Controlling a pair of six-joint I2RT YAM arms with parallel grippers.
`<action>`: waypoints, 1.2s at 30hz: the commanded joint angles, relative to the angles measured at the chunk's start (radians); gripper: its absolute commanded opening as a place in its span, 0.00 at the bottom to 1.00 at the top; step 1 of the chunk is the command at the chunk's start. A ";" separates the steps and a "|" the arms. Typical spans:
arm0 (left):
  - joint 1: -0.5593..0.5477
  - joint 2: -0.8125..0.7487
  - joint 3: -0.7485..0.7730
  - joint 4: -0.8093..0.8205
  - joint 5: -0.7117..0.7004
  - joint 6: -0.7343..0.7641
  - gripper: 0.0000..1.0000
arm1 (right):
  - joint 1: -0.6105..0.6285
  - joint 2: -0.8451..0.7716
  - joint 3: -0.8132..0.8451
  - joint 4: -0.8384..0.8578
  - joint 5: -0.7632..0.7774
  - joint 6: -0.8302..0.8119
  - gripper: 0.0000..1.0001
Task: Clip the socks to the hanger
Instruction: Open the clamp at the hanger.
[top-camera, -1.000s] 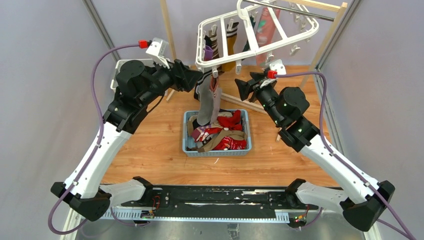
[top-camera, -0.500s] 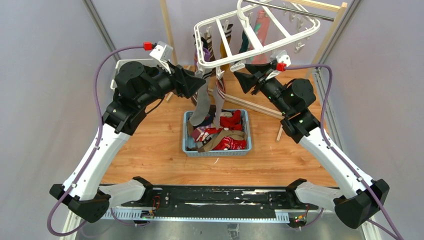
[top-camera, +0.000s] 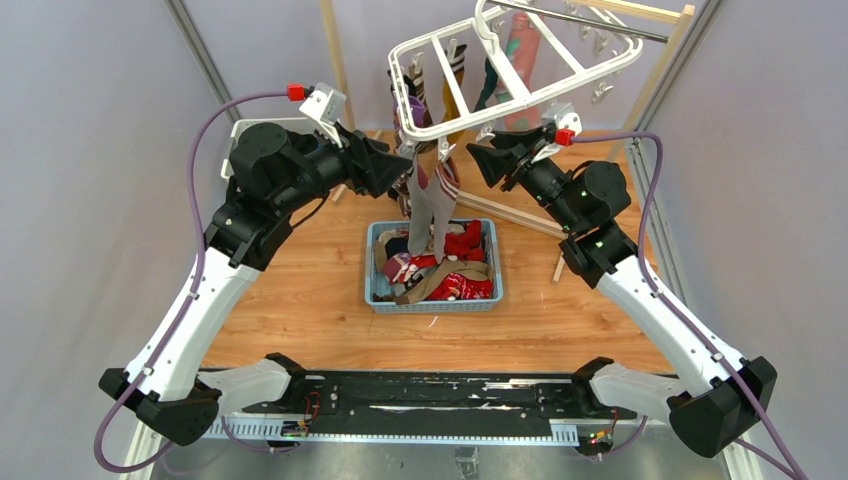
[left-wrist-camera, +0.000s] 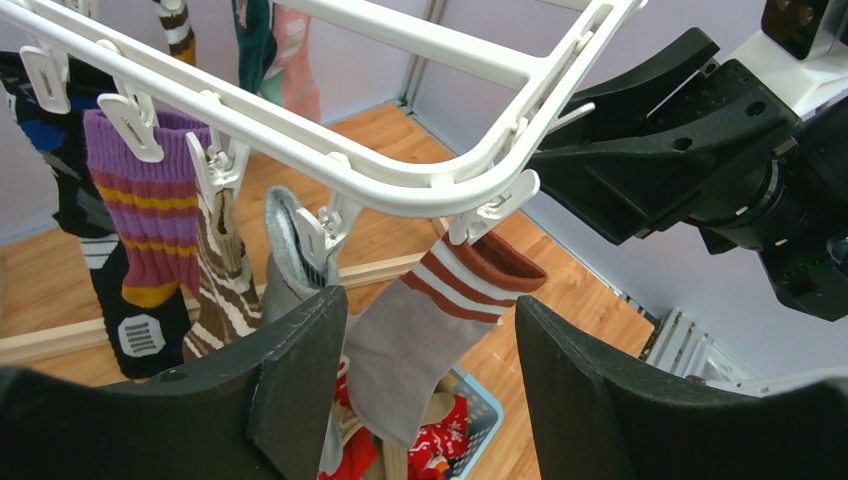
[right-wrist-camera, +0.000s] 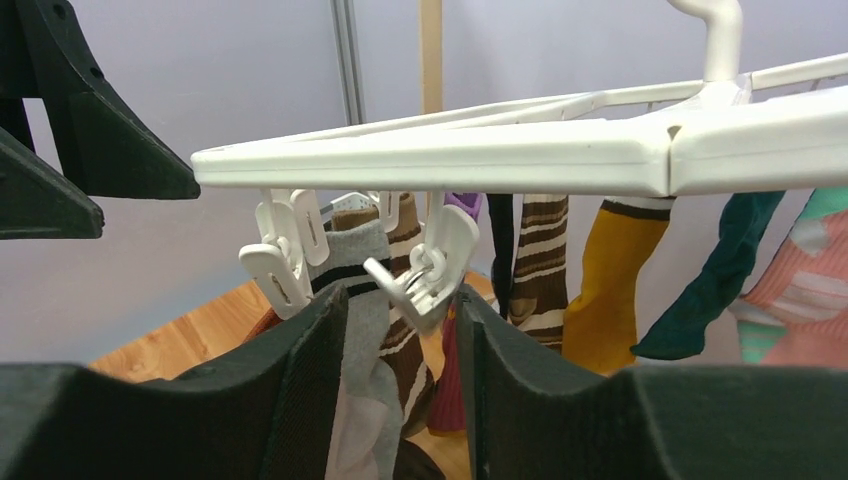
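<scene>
The white hanger (top-camera: 520, 85) hangs at the back centre, with several socks clipped along it. A grey sock with a brown and white cuff (left-wrist-camera: 425, 325) hangs from a clip (left-wrist-camera: 478, 215) at the hanger's near corner (left-wrist-camera: 470, 180). My left gripper (left-wrist-camera: 430, 305) is open, its fingertips just short of that sock and not touching it; it also shows in the top view (top-camera: 402, 165). My right gripper (right-wrist-camera: 400, 295) is open just under a white clip (right-wrist-camera: 432, 262) on the frame (right-wrist-camera: 450, 155); it also shows in the top view (top-camera: 478, 165).
A blue basket (top-camera: 372, 290) on the wooden floor below holds red, beige and other loose socks (top-camera: 455, 270). A wooden rack (top-camera: 335, 60) with a metal rail carries the hanger. A white lattice basket (top-camera: 240, 130) sits behind the left arm. Grey walls close both sides.
My right gripper stayed by the hanger's near edge. My left gripper stayed at about the same height; the grey sock now hangs from the corner clip, beyond the open jaws.
</scene>
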 joint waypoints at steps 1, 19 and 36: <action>-0.007 -0.004 0.024 0.007 0.006 0.002 0.66 | -0.007 -0.007 -0.007 0.045 0.010 0.007 0.40; -0.007 -0.001 0.057 0.009 0.009 -0.055 0.66 | 0.090 -0.037 -0.061 0.052 0.117 -0.019 0.00; -0.007 0.056 0.162 -0.013 0.063 -0.128 0.77 | 0.363 0.208 0.203 -0.012 0.419 -0.148 0.00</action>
